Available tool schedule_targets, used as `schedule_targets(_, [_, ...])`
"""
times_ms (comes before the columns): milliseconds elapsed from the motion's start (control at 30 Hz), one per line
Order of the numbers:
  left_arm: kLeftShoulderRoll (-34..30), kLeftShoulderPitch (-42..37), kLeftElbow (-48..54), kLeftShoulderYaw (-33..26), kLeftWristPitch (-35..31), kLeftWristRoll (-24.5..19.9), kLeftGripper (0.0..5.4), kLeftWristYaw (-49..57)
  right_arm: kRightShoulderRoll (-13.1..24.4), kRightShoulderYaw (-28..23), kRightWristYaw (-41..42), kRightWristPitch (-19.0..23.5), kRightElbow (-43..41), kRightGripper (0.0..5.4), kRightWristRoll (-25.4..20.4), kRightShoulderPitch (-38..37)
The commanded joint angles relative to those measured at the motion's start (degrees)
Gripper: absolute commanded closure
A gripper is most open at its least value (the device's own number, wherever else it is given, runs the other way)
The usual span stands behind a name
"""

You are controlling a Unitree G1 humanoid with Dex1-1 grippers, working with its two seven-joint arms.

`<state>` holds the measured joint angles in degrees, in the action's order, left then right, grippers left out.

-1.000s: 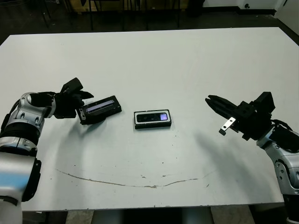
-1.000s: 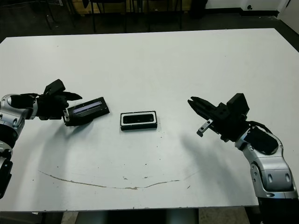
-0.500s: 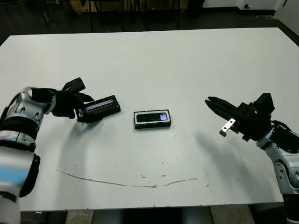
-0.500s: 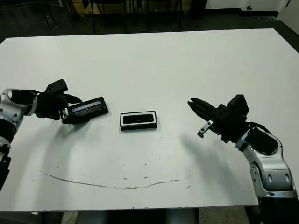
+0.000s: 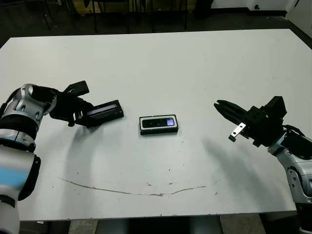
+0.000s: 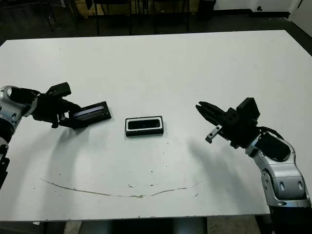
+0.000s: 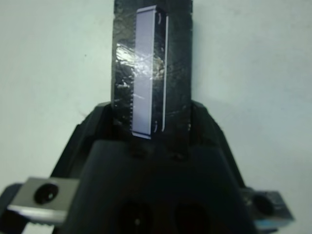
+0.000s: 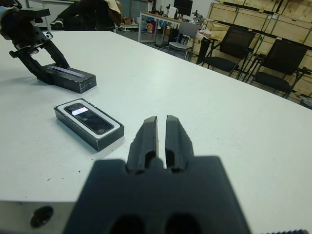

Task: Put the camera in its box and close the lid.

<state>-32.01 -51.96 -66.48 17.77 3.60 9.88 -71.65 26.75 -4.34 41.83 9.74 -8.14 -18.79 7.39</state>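
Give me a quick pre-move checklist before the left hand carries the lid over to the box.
1. Camera seated in the box: ok, screen up inside the white-lined tray.
2. Left hand gripping the lid: ok, fingers clamp one end in the left wrist view.
3. Lid fully off the table: not ok, it still rests on the table.
4. Path from lid to box clear: ok, only bare table between.
5. Right hand out of the way: ok, shut, off to the box's right.
6. Lid matched to the box's orientation: not ok, it sits angled.
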Motion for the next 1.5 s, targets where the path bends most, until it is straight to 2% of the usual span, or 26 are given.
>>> schedule_targets(33, [-0.1,4.0,-2.4,0.1,-5.1,1.3,2.76,-0.3,0.6,0.4,0.2,0.4,0.6,5.40,0.3,-0.4])
schedule_targets(167, [0.4,5.9,-0.3,-5.5,-6.3,-3.5,2.76,2.5,0.5,0.4,0.2,-0.3,0.9,5.40,0.6,-0.4])
schedule_targets(233, [0.8,7.9,2.0,-9.7,-5.8,-7.5,2.76,3.6,0.7,0.5,-0.6,1.1,0.2,5.40,0.8,-0.6])
schedule_targets(333, [1.7,12.1,8.5,-15.3,-3.9,-13.3,2.76,5.9,0.5,0.5,-0.1,-0.1,0.8,5.40,0.8,-0.7])
schedule_targets(467, [2.0,16.1,18.6,-17.5,-3.2,-17.1,2.76,5.7,0.2,0.7,-0.3,-0.1,0.9,5.40,0.7,-0.9])
schedule_targets(567, [1.8,17.1,25.9,-16.9,-6.6,-19.0,2.76,3.5,-0.1,1.2,0.3,-1.0,1.4,5.40,0.5,-0.8])
schedule_targets(633, [1.6,17.5,30.4,-15.9,-10.4,-19.6,2.76,2.8,-0.2,1.5,0.4,-1.5,1.6,5.40,0.8,-0.7])
schedule_targets(700, [1.5,17.6,34.0,-14.4,-13.4,-19.4,2.77,2.2,0.0,1.7,-0.5,0.1,0.6,5.40,1.0,-0.9])
schedule_targets(900, [3.1,16.3,37.7,-10.6,-18.2,-19.6,2.77,0.2,0.2,1.7,-1.6,2.7,-0.9,5.40,0.4,-1.5])
schedule_targets(1033, [4.1,15.3,37.4,-8.2,-18.3,-18.5,2.77,-0.3,0.7,1.7,-1.7,2.3,-1.7,5.40,1.1,-1.9])
schedule_targets(1167, [4.9,13.2,33.6,-5.7,-15.9,-16.6,2.77,-1.2,0.9,1.4,-1.7,3.6,-2.5,5.40,0.6,-2.2])
schedule_targets(1500, [7.7,10.5,28.6,-3.9,-18.1,-15.7,2.77,-1.8,-0.2,1.3,0.7,-1.5,1.2,5.40,0.1,-1.9])
